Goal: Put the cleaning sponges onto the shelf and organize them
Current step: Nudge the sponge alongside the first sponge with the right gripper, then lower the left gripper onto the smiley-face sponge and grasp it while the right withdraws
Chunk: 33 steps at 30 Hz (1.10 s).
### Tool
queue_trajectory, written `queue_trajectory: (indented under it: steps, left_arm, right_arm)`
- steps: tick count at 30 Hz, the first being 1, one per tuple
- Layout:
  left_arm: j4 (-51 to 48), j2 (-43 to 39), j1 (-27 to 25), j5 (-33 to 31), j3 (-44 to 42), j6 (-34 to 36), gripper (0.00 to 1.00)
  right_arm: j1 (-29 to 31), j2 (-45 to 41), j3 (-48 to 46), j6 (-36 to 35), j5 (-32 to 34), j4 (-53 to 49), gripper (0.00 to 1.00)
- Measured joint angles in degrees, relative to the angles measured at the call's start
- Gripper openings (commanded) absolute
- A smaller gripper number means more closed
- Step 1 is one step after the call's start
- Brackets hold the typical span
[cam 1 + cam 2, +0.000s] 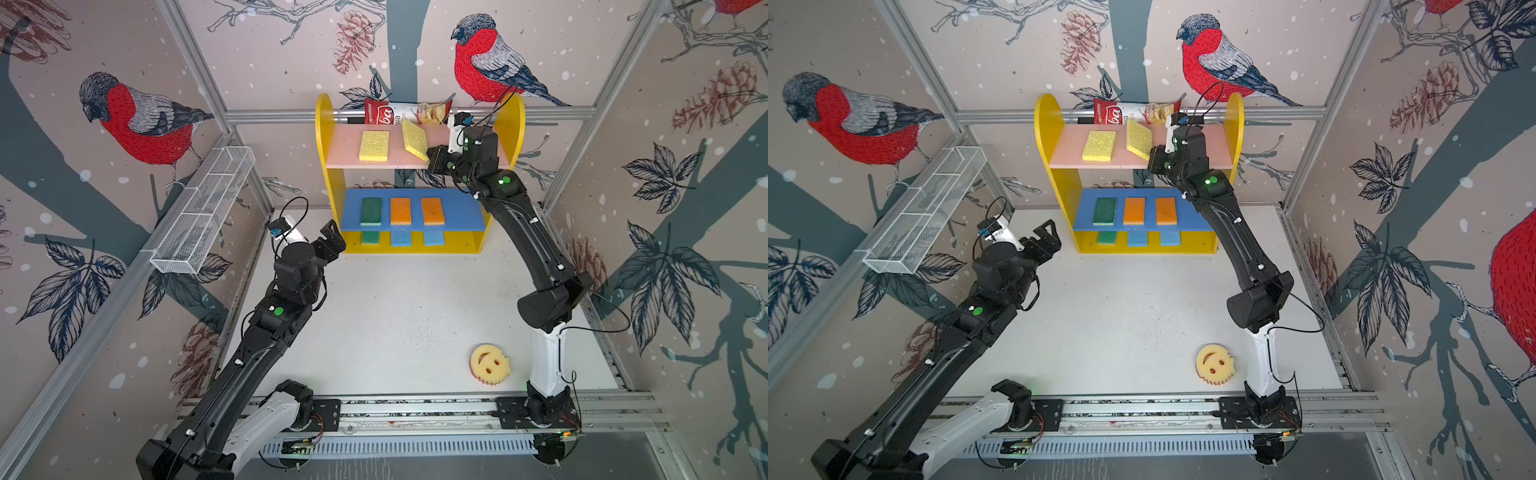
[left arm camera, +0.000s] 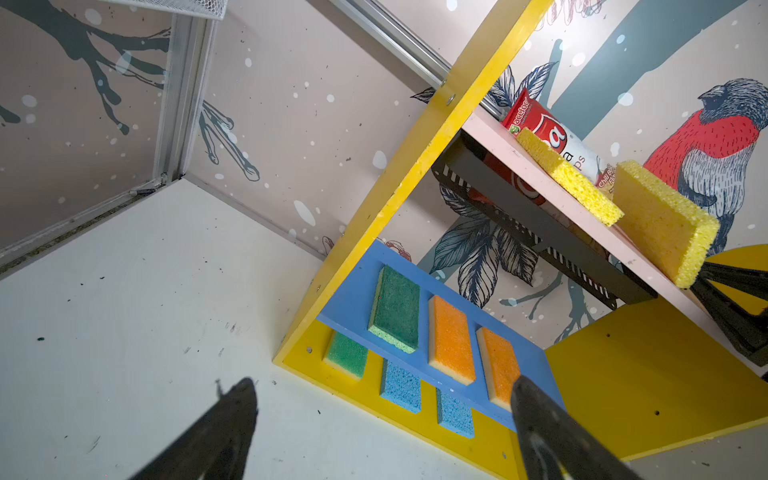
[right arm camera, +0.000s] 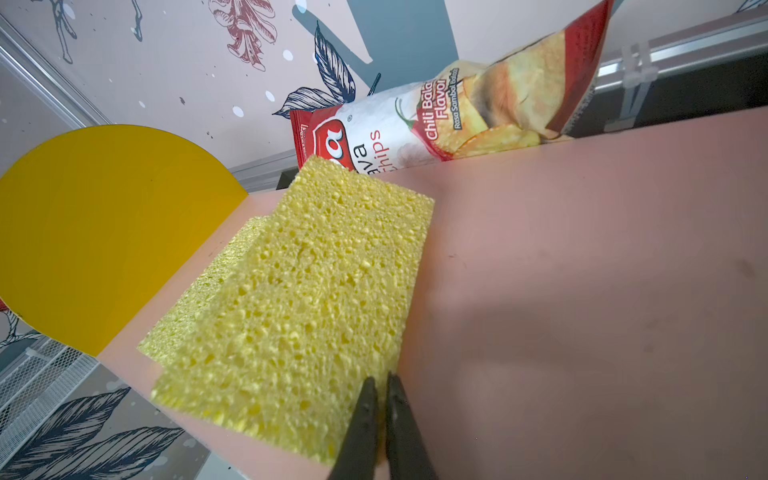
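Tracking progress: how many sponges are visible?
9. Pink board: flat yellow sponge, tilted yellow sponge pinched by right gripper. Blue board: green, two orange. Base: green, two blue. Table: smiley sponge.

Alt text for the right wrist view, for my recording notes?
The right gripper, jaws nearly shut, pinches a corner of a yellow sponge over the shelf's pink top board. A second yellow sponge lies partly hidden beyond it, with a chips bag behind the board and the yellow side panel at its end.
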Motion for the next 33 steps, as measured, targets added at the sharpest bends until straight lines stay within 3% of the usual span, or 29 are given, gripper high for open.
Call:
queue_trajectory:
  steps: [13,33]
  left_arm:
    - [-0.02,-0.13,0.0,0.02,-0.02,-0.02,0.94]
    - [-0.02,-0.66,0.07,0.02,-0.04,-0.04,0.94]
  right_arm:
    - [0.5,-0.11,-0.2,0.15,-0.74,0.87,0.28]
    - [0.72,-0.66,-0.79,0.44,-1.75,1.03,0.35]
